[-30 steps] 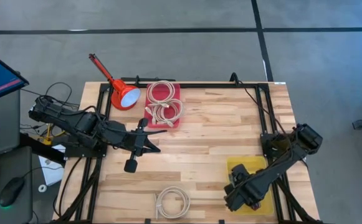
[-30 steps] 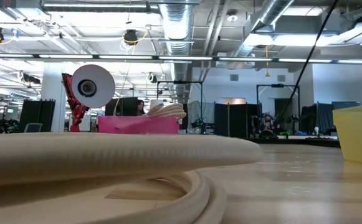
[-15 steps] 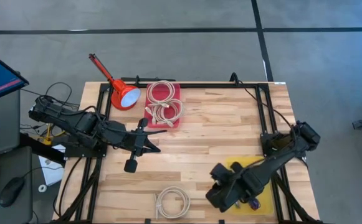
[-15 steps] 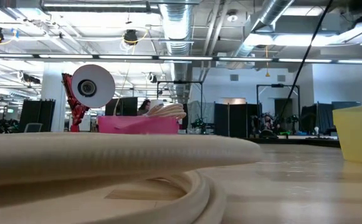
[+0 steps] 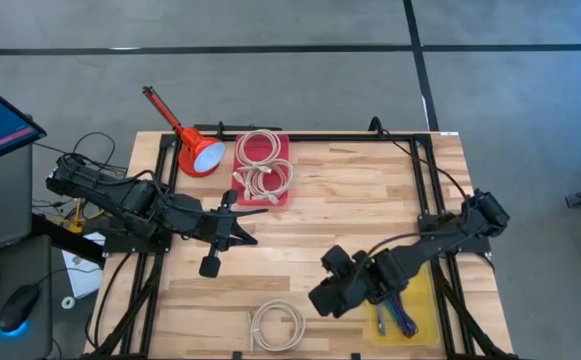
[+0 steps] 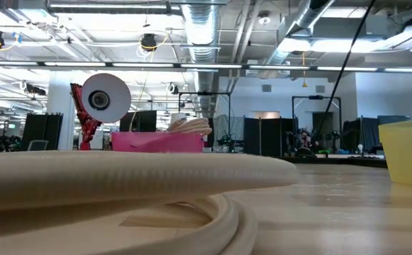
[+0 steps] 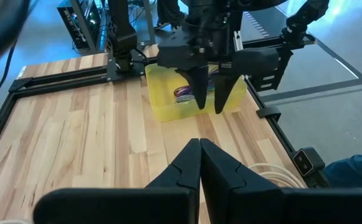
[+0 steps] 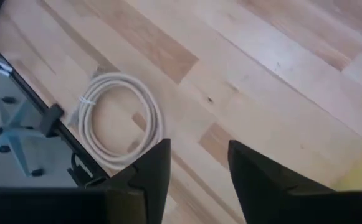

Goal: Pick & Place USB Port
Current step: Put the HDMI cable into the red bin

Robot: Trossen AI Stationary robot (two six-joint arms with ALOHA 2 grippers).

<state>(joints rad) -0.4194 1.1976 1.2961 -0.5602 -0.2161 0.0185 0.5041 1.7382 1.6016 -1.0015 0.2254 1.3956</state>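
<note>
A coiled white USB cable lies flat on the near edge of the wooden table, close to the black frame rail, seen again past the right arm's fingers in the right wrist view and filling the foreground of the low view. The table carries a black metal frame around its sides. The right arm reaches in from the table's right side and across toward the middle, its right gripper hanging above bare wood between the cable and a yellow bin; its two dark fingers stand apart with nothing between them, as the left wrist view also shows. The yellow bin sits at the near right corner and holds what look like dark and purple cables, though they are too small to make out with any certainty. The left arm waits over the table's left side, its left gripper pressed shut and empty, fingertips meeting in a point in its own wrist view. At the far side, a pink tray holds more coils of white cable, stacked loosely inside it. Just beside the tray stands a red desk lamp, its round white shade tilted toward the table; in the low view the lamp and the tray show in the distance.
</note>
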